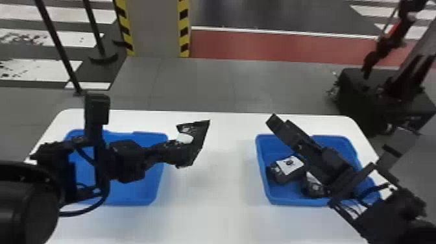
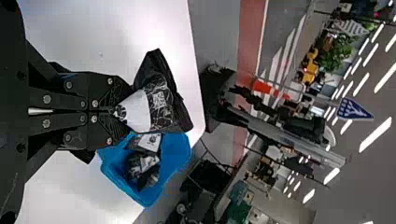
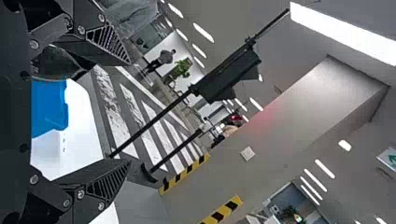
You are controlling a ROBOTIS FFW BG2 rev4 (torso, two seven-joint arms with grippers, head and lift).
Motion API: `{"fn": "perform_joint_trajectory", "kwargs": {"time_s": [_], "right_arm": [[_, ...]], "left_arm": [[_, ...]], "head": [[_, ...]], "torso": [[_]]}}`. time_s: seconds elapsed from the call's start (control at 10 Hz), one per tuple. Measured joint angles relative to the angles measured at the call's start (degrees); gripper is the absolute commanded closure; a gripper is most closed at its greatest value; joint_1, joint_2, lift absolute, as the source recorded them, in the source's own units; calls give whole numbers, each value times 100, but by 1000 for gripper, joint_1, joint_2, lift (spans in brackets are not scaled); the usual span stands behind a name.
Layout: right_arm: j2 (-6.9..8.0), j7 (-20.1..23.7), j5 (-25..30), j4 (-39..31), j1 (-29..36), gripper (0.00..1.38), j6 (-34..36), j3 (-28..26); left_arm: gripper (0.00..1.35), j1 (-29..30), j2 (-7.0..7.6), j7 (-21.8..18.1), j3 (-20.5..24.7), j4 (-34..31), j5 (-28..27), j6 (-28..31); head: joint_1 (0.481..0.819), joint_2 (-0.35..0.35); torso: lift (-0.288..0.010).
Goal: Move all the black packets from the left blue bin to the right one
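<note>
Left gripper (image 1: 166,152) pinching black packet (image 1: 198,139) right of left blue bin (image 1: 151,194); right gripper (image 1: 282,128) spread, above right blue bin (image 1: 267,189) with black packets (image 1: 287,175).

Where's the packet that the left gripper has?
In the head view, the packet is above the table, between the left bin and the right bin, held in the left gripper.

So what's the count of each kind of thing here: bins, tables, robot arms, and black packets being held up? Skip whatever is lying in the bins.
Blue plastic bins: 2 (left bin, right bin)
White table: 1
Black robot arms: 2 (left arm, right arm)
Shiny black packet with a white label, held in the left fingers: 1
Total: 6
</note>
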Motion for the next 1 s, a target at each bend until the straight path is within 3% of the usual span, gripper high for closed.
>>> {"fn": "perform_joint_trajectory", "kwargs": {"time_s": [0.3,0.6,1.0], "right_arm": [[0,190,252,318,-421,309,470,257],[-8,370,467,489,-695,256,577,522],[-18,540,962,1069,-1334,213,841,790]], "left_arm": [[1187,-443,-118,-196,-427,185,-75,-63],[1187,-771,-319,-291,-566,611,-236,-94],[1187,-959,-393,-305,-770,899,-90,-123]], "head": [[695,-75],[695,-64],[695,-58]], "torso": [[-110],[-110],[-110]]}}
